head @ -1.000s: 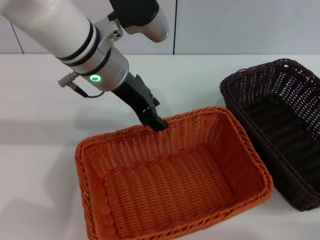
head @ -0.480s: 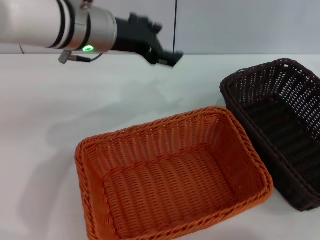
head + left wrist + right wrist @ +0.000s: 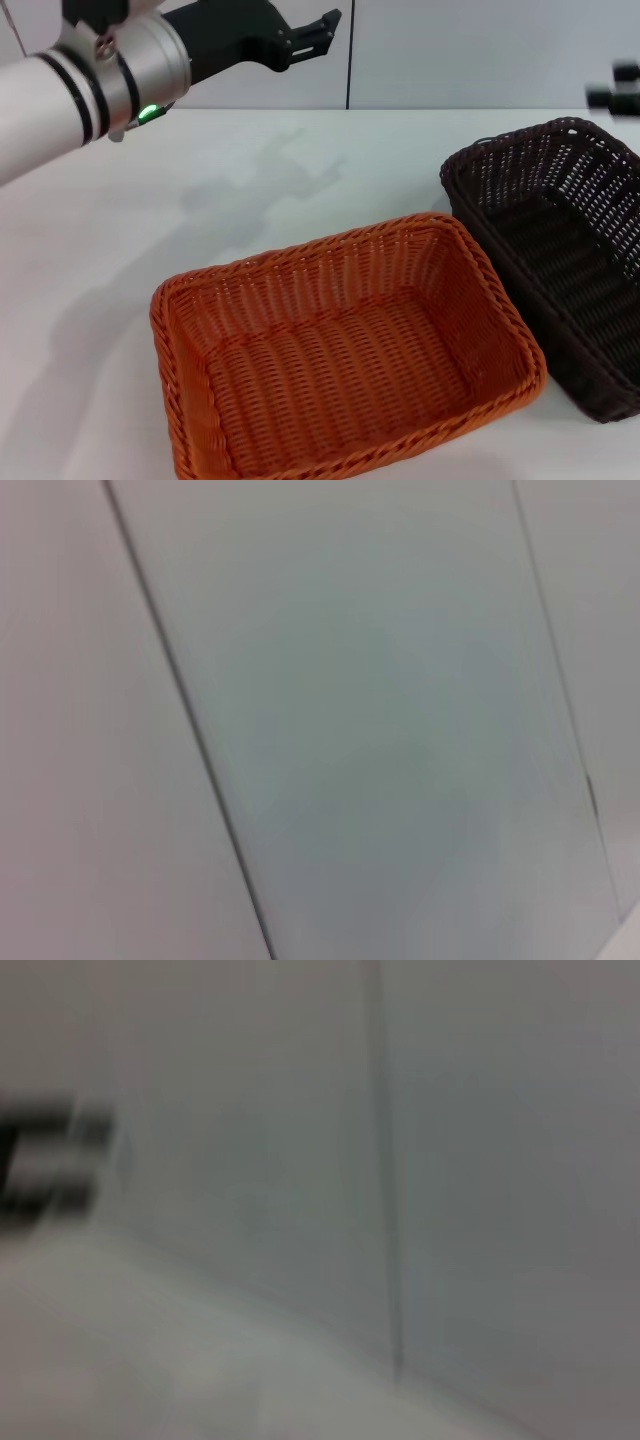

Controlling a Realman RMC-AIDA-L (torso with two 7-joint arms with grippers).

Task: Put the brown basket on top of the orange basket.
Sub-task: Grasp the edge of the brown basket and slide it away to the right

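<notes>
The orange basket (image 3: 340,350) sits on the white table in the middle foreground of the head view, and nothing is in it. To its right stands the brown basket (image 3: 560,240), also holding nothing, its near long side close to the orange one's right rim. My left gripper (image 3: 318,30) is raised high at the back left, well above and behind the orange basket, open and holding nothing. My right gripper (image 3: 618,90) shows only as a blurred dark shape at the right edge, above the brown basket's far end. Both wrist views show mostly wall panels.
The white table (image 3: 250,190) runs back to a grey panelled wall (image 3: 480,50) with a vertical seam. A blurred dark shape (image 3: 45,1160) lies at one side of the right wrist view.
My left gripper has left the orange basket's far rim and swung up and back to the upper left. The right gripper has come into view at the right edge. Neither basket has moved.
</notes>
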